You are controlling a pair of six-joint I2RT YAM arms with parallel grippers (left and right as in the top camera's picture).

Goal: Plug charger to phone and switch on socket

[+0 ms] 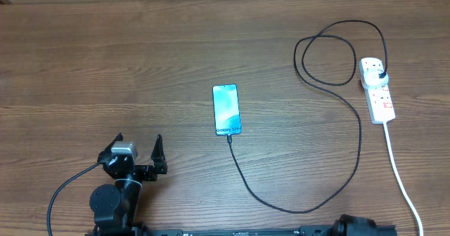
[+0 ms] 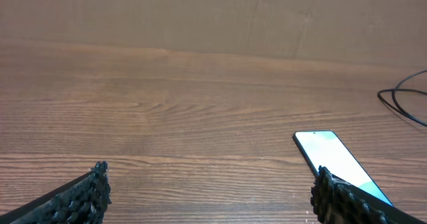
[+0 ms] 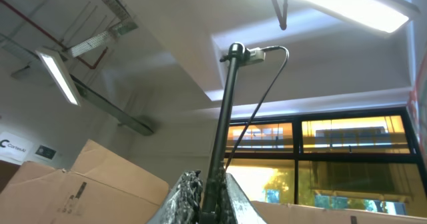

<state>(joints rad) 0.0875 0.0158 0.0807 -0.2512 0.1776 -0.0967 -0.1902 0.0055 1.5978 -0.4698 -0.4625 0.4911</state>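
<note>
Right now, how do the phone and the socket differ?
The phone is dark-edged with a lit teal screen; the socket is white with red-marked switches. The phone lies near the middle of the table, the socket far right. The small end of the charger meets the phone; its white plug sits in the socket. Both lie flat.

A brown wood-grain table (image 1: 140, 67) spans the overhead view. In the right wrist view, a black camera pole (image 3: 225, 111) rises past a long ceiling light (image 3: 59, 74), brown cardboard boxes (image 3: 100, 181) and black-framed windows (image 3: 347, 141).
</note>
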